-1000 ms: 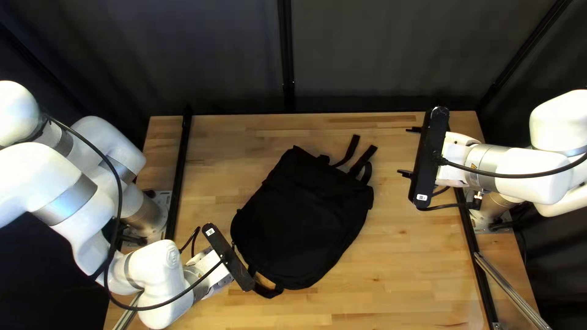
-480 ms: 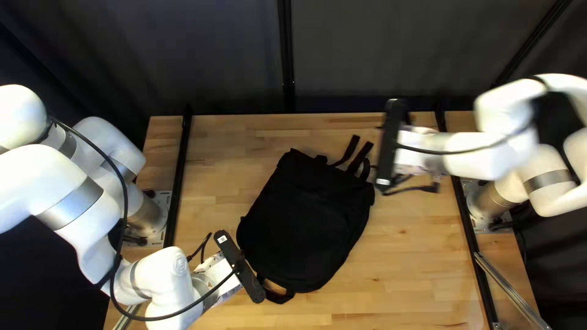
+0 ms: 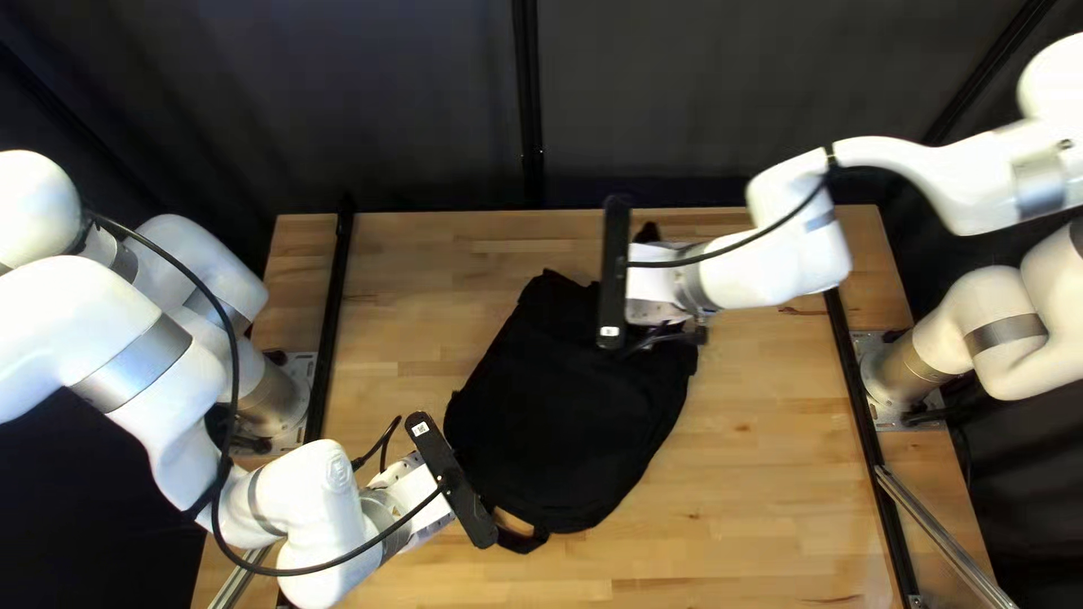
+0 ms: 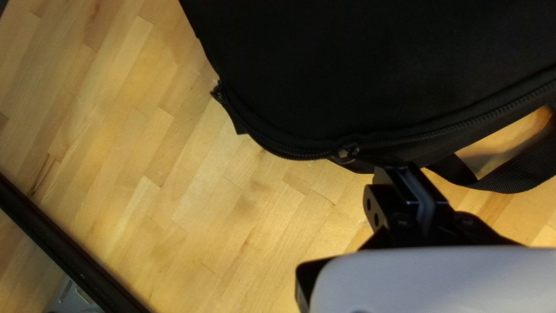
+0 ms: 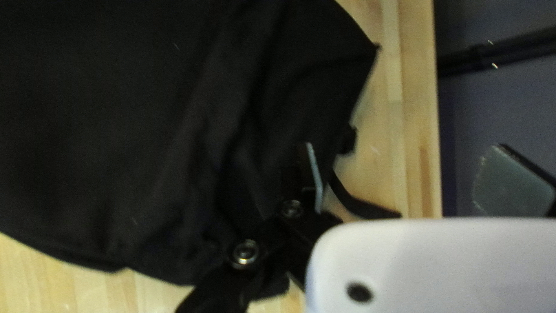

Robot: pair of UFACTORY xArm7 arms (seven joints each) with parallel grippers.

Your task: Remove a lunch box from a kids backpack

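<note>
The black backpack (image 3: 542, 417) lies flat, its handle loop toward the near edge. At its lower left in the top left view is my left gripper (image 3: 415, 496), fingertips hidden. In the left wrist view my left gripper (image 4: 399, 169) is shut on a zipper pull (image 4: 376, 160) beside a slider (image 4: 347, 152); another slider (image 4: 218, 93) sits farther along the zipper. My right gripper (image 3: 649, 305) hangs over the strap end. In the right wrist view my right gripper (image 5: 405, 177) stands wide open, one finger above the fabric (image 5: 145, 116), nothing between. No lunch box shows.
The wooden table (image 3: 767, 485) is edged by black rails (image 3: 327, 327) at both sides. Backpack straps (image 5: 359, 203) lie near the far edge, partly under my right arm. A dark curtain (image 3: 395, 113) hangs behind.
My right arm has swung far left from the table's right side to over the backpack's top. My left gripper has shifted slightly right and nearer, and the backpack's lower end has slid right with it.
</note>
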